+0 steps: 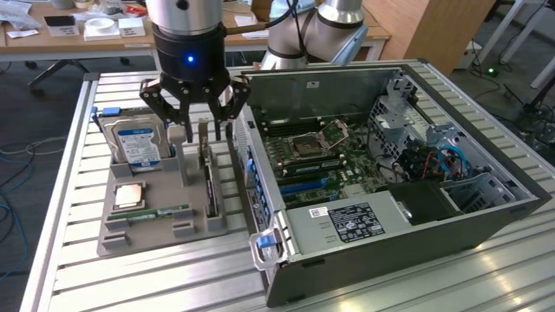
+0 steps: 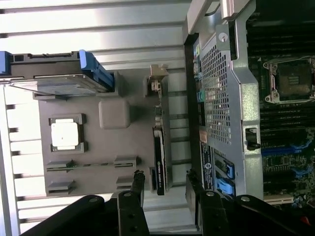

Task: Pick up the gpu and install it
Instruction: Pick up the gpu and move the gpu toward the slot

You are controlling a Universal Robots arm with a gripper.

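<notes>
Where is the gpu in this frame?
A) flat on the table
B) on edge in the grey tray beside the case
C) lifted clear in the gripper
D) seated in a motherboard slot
B: the gpu stands on edge in the tray, with the open gripper poised over it.

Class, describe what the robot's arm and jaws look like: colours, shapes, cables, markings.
The arm is silver-grey tubing with pale blue-grey joint caps; a black cable runs along it. Its end is a glossy black cylinder with a blue light. The jaws are black linked bars.
</notes>
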